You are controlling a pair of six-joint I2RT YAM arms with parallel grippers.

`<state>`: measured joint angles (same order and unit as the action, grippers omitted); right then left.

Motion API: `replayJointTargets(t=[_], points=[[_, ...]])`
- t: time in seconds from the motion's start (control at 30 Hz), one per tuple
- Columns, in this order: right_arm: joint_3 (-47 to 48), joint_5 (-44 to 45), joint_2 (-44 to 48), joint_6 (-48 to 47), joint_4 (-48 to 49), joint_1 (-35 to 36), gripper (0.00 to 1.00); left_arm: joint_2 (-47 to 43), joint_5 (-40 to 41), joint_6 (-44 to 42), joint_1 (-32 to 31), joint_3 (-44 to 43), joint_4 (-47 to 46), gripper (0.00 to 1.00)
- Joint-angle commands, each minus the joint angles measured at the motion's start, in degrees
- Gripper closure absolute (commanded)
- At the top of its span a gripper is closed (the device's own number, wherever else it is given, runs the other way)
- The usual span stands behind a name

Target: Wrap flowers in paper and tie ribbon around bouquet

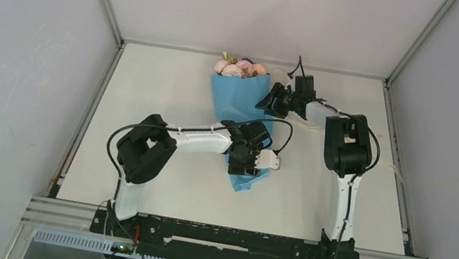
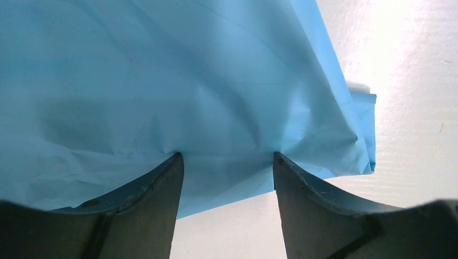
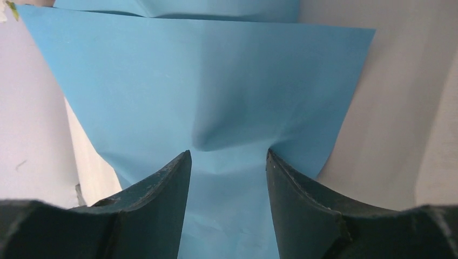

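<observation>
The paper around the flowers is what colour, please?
The paper is light blue, best seen in the right wrist view.

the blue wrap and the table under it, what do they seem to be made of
paper: looks like thin matte paper, light blue; it holds sharp fold creases and fine crumples, with no shine.
table: a hard, smooth white board, perhaps laminate or painted; flat, with faint marks and a soft glare. The exact material is not clear.

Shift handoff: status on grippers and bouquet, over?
Left gripper open on narrow end of bouquet; right gripper open near wide end. Flowers wrapped in paper. Nothing blocking.
</observation>
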<state>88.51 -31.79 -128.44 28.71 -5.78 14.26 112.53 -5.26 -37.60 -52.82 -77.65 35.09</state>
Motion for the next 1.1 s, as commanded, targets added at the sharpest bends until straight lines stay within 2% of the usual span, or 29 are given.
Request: replayJointTargets(t=[0.0, 0.13, 0.27, 0.47, 0.67, 0.77, 0.83, 0.93, 1.07], points=[[0.42, -5.71, -2.64, 5.78, 5.07, 1.82, 0.37, 0.88, 1.79, -2.43, 1.93, 3.39, 5.1, 0.33], [-2.01, -9.55, -2.33, 8.23, 9.54, 3.22, 0.37, 0.55, 3.1, -3.27, 2.15, 3.55, 5.39, 0.32], [-9.12, -9.58, 1.74, 8.62, 11.63, 2.9, 0.37, -1.17, 2.97, -3.14, 2.94, 4.73, 5.95, 0.27], [-16.56, -4.0, 8.27, 2.03, 4.61, 3.35, 0.37, -2.65, 5.03, 1.48, 2.72, 0.45, 13.54, 0.16], [-17.67, -1.59, 8.82, 0.51, 3.44, 4.66, 0.37, -8.63, -6.35, 5.13, 6.0, -5.14, 21.49, 0.14], [-17.67, -0.82, 8.8, 1.29, 4.18, 5.24, 0.37, -10.6, -11.9, 12.17, 12.23, -8.8, 19.74, 0.12], [-17.65, 0.1, 9.38, 1.04, 3.82, 5.92, 0.37, -10.08, -13.25, 21.28, 17.65, -10.09, 15.87, 0.09], [-17.66, 2.79, 10.75, -0.62, 1.76, 6.96, 0.38, -6.05, -14.35, 34.02, 27.0, -11.9, 11.8, 0.09], [-17.66, 4.47, 12.01, -1.96, 0.18, 8.31, 0.38, -1.07, -23.19, 47.5, 34.46, -9.23, 4.72, 0.08]])
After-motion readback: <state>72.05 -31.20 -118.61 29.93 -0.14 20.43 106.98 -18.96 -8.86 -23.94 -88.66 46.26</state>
